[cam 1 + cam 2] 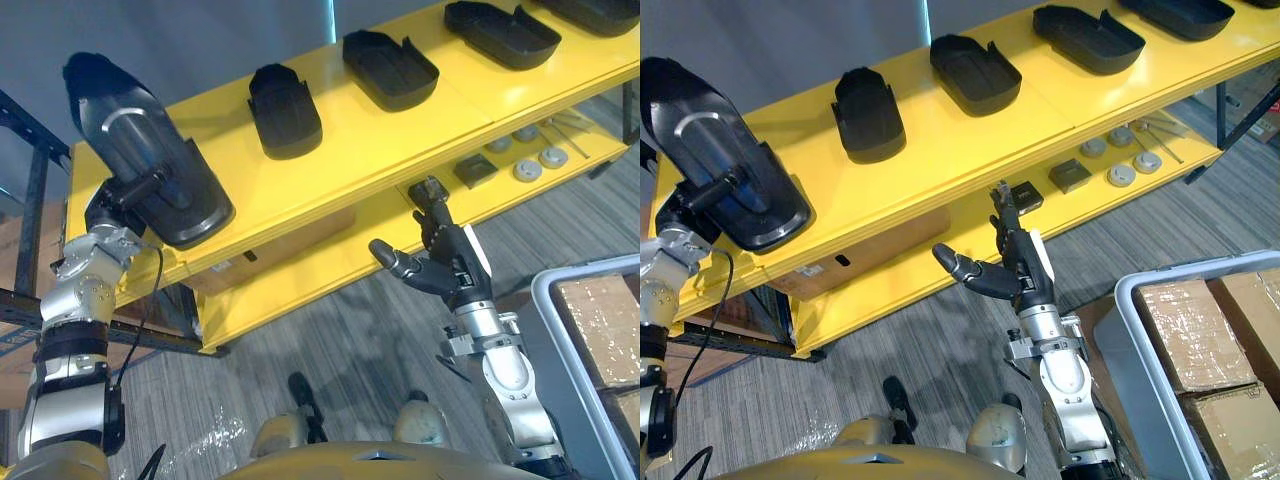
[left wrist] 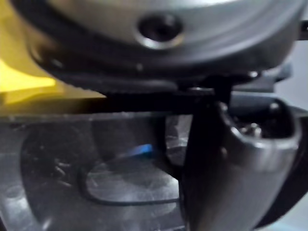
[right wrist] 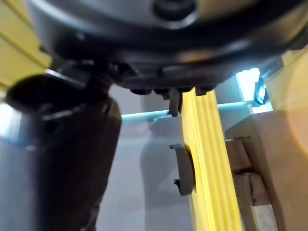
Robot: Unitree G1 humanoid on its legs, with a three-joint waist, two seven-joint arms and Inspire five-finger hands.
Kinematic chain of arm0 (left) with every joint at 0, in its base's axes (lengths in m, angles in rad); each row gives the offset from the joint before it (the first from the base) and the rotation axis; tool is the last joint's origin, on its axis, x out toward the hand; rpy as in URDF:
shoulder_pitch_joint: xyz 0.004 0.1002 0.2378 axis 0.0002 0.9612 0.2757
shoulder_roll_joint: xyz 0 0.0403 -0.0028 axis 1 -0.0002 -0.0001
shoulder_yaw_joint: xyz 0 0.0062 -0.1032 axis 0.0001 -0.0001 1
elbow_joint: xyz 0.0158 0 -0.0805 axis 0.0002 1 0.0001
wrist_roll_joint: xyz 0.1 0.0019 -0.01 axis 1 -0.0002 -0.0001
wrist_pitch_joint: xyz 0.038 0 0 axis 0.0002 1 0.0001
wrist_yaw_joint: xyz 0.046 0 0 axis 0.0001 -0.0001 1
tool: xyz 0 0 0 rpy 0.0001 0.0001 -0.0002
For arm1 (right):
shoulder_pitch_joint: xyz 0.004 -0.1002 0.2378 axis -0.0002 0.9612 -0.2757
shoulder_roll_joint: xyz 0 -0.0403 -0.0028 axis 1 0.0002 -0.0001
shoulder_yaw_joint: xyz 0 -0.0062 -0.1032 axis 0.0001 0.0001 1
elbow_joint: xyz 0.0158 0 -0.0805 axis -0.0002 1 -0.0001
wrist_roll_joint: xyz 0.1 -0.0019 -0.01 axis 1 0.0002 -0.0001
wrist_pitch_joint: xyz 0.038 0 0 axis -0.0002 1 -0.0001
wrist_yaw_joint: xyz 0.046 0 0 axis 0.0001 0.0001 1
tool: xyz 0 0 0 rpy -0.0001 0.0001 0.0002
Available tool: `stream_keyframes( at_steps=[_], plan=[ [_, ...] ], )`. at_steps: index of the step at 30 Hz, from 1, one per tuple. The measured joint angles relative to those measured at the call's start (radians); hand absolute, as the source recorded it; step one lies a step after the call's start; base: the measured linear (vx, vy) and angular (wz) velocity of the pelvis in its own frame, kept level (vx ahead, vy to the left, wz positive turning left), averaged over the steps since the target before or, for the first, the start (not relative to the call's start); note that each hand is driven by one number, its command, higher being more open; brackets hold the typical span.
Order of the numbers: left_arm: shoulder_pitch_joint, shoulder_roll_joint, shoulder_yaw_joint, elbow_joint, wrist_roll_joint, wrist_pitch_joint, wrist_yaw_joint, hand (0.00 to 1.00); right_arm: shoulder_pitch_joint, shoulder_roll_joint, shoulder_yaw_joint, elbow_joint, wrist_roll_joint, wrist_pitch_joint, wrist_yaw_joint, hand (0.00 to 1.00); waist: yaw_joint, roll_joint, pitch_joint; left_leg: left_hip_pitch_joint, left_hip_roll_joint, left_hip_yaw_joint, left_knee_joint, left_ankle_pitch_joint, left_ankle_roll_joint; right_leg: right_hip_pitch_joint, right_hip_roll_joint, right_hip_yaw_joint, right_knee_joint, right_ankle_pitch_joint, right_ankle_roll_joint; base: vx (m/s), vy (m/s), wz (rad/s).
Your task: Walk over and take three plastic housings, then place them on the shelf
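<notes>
Left eye view: left hand grips a black housing, tilted at the left end of the yellow shelf, not yet released. Other housings already lie along the top. Below the shelf front, right hand is empty, fingers straight. Probably late in the task.

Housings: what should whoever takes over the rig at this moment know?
Left hand shut on a housing, held tilted over the left end of the top shelf; contact with it unclear.
Right hand open, empty, in front of the lower shelf.
At least five other housings lie on the top shelf.
Left: set the held one down. Whether that makes three cannot be told.
</notes>
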Motion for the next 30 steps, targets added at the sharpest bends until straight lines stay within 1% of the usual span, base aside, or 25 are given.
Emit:
stream_keyframes(
  at_steps=[1, 3, 5, 6, 7, 9, 11, 14, 15, 16, 21, 24, 26, 28, 30],
  plan=[
    [-0.016, 0.000, -0.001, 0.006, 0.000, 0.000, -0.001, 0.00, -0.008, 0.000, 0.003, -0.003, 0.000, 0.003, 0.002, 1.00, 0.000, -0.001, 0.008, -0.003, -0.001, 0.001, 0.000, 0.002, 0.001, -0.008, -0.001, 0.003, 0.007, -0.001, -0.001, 0.00, 0.000, 0.00],
    [-0.059, 0.000, -0.002, 0.014, -0.001, -0.007, 0.003, 0.00, -0.044, -0.001, 0.018, -0.016, 0.001, 0.013, 0.016, 1.00, 0.001, -0.003, 0.046, -0.004, -0.003, 0.002, 0.000, 0.006, 0.004, -0.019, -0.007, 0.006, 0.030, -0.008, -0.004, 0.00, 0.000, 0.00],
    [-0.076, 0.000, -0.010, 0.015, -0.001, -0.014, 0.009, 0.00, -0.056, -0.001, 0.037, -0.020, 0.001, 0.014, 0.020, 1.00, 0.000, -0.004, 0.050, -0.020, -0.005, 0.000, 0.009, 0.006, 0.005, -0.038, -0.012, 0.007, 0.046, -0.014, -0.004, -0.01, -0.007, 0.05],
    [-0.094, 0.001, -0.016, 0.015, 0.000, -0.018, 0.018, 1.00, -0.065, -0.001, 0.050, -0.021, 0.001, 0.016, 0.022, 1.00, 0.000, -0.006, 0.057, -0.029, -0.005, -0.001, 0.010, 0.007, 0.006, -0.050, -0.014, 0.008, 0.058, -0.018, -0.005, 0.00, -0.015, 0.07],
    [-0.101, 0.001, -0.017, 0.014, 0.000, -0.023, 0.025, 1.00, -0.073, -0.002, 0.058, -0.021, 0.000, 0.019, 0.022, 1.00, 0.000, -0.006, 0.062, -0.033, -0.004, -0.003, 0.013, 0.008, 0.007, -0.049, -0.014, 0.007, 0.062, -0.019, -0.006, 0.02, -0.026, 0.04],
    [-0.137, 0.001, -0.019, 0.023, 0.000, -0.025, 0.062, 1.00, -0.085, -0.002, 0.078, -0.054, 0.001, 0.033, 0.019, 1.00, 0.000, -0.010, 0.099, -0.035, -0.002, -0.005, 0.024, 0.008, 0.008, -0.052, -0.016, 0.007, 0.076, -0.023, -0.007, 0.00, -0.015, 0.02],
    [-0.144, 0.008, -0.022, 0.025, 0.002, -0.028, 0.099, 1.00, -0.085, -0.002, 0.095, -0.085, 0.000, 0.036, 0.018, 1.00, -0.001, -0.009, 0.116, -0.042, -0.002, -0.004, 0.026, 0.008, 0.008, -0.061, -0.016, 0.008, 0.080, -0.024, -0.010, -0.02, -0.010, 0.00],
    [-0.152, 0.033, -0.056, 0.064, 0.033, -0.028, 0.146, 1.00, -0.093, -0.002, 0.114, -0.106, 0.001, 0.036, 0.012, 1.00, -0.004, -0.010, 0.119, -0.069, -0.001, -0.004, 0.028, 0.012, 0.012, -0.091, -0.016, 0.013, 0.090, -0.023, -0.008, 0.01, -0.010, 0.00],
    [-0.174, 0.074, -0.058, 0.082, 0.104, -0.030, 0.186, 1.00, -0.115, -0.001, 0.127, -0.105, 0.000, 0.053, -0.005, 1.00, -0.002, -0.026, 0.135, -0.069, -0.001, -0.003, 0.028, 0.012, 0.013, -0.091, -0.015, 0.015, 0.089, -0.021, -0.006, 0.05, -0.034, 0.02],
    [-0.179, 0.074, -0.057, 0.089, 0.131, -0.031, 0.196, 1.00, -0.117, -0.001, 0.128, -0.105, 0.000, 0.058, -0.009, 1.00, -0.001, -0.028, 0.136, -0.068, -0.001, -0.003, 0.028, 0.012, 0.013, -0.090, -0.015, 0.015, 0.089, -0.021, -0.006, 0.06, -0.039, 0.01],
    [-0.205, 0.076, -0.056, 0.106, 0.133, -0.031, 0.217, 1.00, -0.116, -0.001, 0.140, -0.105, -0.002, 0.059, -0.026, 1.00, 0.001, -0.029, 0.154, -0.058, 0.000, -0.003, 0.028, 0.012, 0.013, -0.079, -0.013, 0.015, 0.087, -0.021, -0.007, 0.01, -0.005, 0.00],
    [-0.220, 0.091, -0.056, 0.134, 0.208, -0.029, 0.234, 1.00, -0.116, -0.001, 0.148, -0.105, -0.001, 0.062, -0.038, 1.00, -0.006, -0.033, 0.157, -0.055, 0.001, 0.001, 0.028, 0.012, 0.013, -0.079, -0.012, 0.019, 0.086, -0.021, -0.006, 0.00, -0.012, -0.05],
    [-0.223, 0.092, -0.056, 0.139, 0.247, -0.032, 0.275, 1.00, -0.114, -0.001, 0.147, -0.105, 0.000, 0.062, -0.042, 1.00, -0.013, -0.035, 0.158, -0.053, 0.002, 0.002, 0.028, 0.012, 0.013, -0.079, -0.011, 0.019, 0.086, -0.020, -0.006, 0.00, 0.000, 0.00],
    [-0.223, 0.092, -0.056, 0.142, 0.247, -0.037, 0.307, 1.00, -0.112, -0.001, 0.148, -0.105, 0.000, 0.062, -0.042, 1.00, -0.017, -0.035, 0.158, -0.051, 0.002, 0.003, 0.027, 0.012, 0.013, -0.076, -0.010, 0.019, 0.085, -0.020, -0.006, 0.00, 0.000, 0.00],
    [-0.224, 0.093, -0.055, 0.142, 0.250, -0.041, 0.384, 1.00, -0.102, 0.000, 0.149, -0.104, 0.000, 0.061, -0.041, 1.00, -0.023, -0.035, 0.158, -0.043, 0.004, 0.002, 0.025, 0.012, 0.013, -0.064, -0.007, 0.018, 0.074, -0.017, -0.005, 0.03, -0.022, -0.01]
  ],
)
